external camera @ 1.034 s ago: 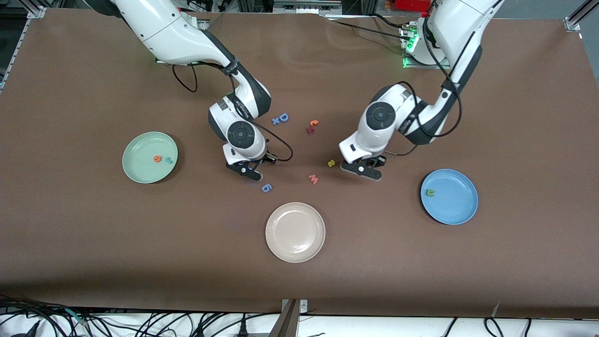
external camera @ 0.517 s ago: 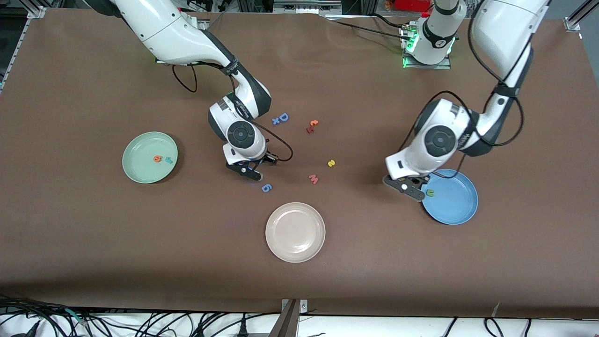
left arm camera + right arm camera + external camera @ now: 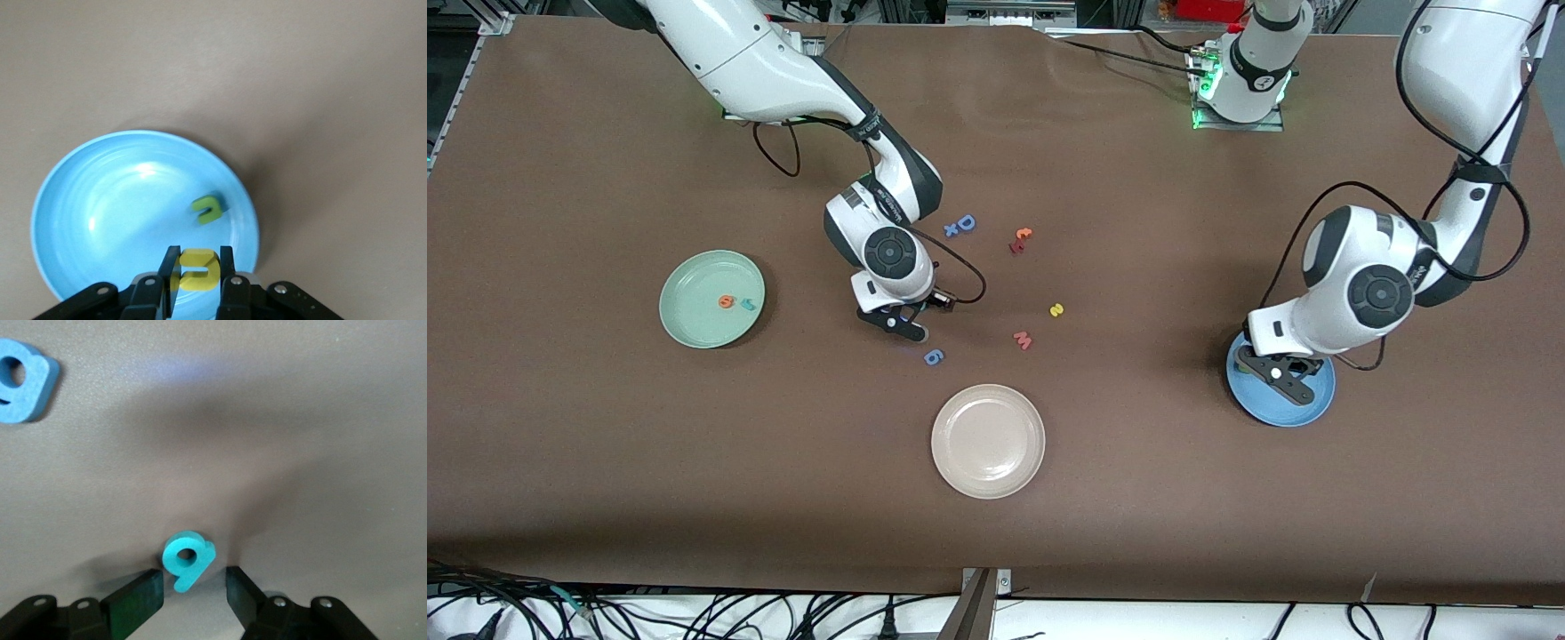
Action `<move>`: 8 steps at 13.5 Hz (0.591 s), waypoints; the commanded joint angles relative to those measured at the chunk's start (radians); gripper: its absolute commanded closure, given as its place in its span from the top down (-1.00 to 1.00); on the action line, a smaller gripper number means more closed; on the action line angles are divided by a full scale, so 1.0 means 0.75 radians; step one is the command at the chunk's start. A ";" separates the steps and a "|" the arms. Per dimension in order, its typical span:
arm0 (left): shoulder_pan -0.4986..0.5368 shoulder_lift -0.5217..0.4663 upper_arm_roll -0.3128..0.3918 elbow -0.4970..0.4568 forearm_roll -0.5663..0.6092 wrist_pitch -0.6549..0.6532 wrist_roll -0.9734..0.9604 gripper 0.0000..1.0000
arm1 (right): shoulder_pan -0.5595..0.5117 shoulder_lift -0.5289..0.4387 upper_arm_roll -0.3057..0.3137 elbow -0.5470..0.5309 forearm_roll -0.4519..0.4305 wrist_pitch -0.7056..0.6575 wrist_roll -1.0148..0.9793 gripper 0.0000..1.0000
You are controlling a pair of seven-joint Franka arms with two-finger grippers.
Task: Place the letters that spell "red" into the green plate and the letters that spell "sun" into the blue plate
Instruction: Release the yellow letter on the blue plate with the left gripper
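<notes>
the left gripper (image 3: 195, 270) hangs over the blue plate (image 3: 87, 220), fingers clamped on the yellow u (image 3: 198, 270) so it can fall beside the olive n (image 3: 207, 209), inside the rim. the right gripper (image 3: 192, 590) sits low on the table between the green plate (image 3: 685, 320) and the yellow s (image 3: 1056, 310), fingers parted around the teal d (image 3: 187, 559). bare table surrounds it; the periwinkle letter (image 3: 20, 380) lies apart.

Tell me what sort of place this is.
Likely a robotics lab: a brown-covered table, loose cables along its edge, and aluminium framing at a corner.
</notes>
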 commanded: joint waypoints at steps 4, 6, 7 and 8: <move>0.051 0.095 -0.005 0.118 -0.033 -0.036 0.103 -0.20 | -0.010 -0.021 0.002 -0.041 -0.089 -0.022 0.014 0.00; 0.053 0.107 -0.005 0.135 -0.043 -0.036 0.097 0.68 | -0.010 -0.023 0.002 -0.039 -0.116 -0.018 0.016 0.00; 0.065 0.111 -0.005 0.137 -0.047 -0.036 0.093 1.00 | -0.012 -0.023 0.002 -0.035 -0.124 -0.010 0.014 0.00; 0.073 0.111 -0.005 0.137 -0.052 -0.036 0.085 1.00 | -0.014 -0.023 0.000 -0.026 -0.124 -0.003 0.014 0.00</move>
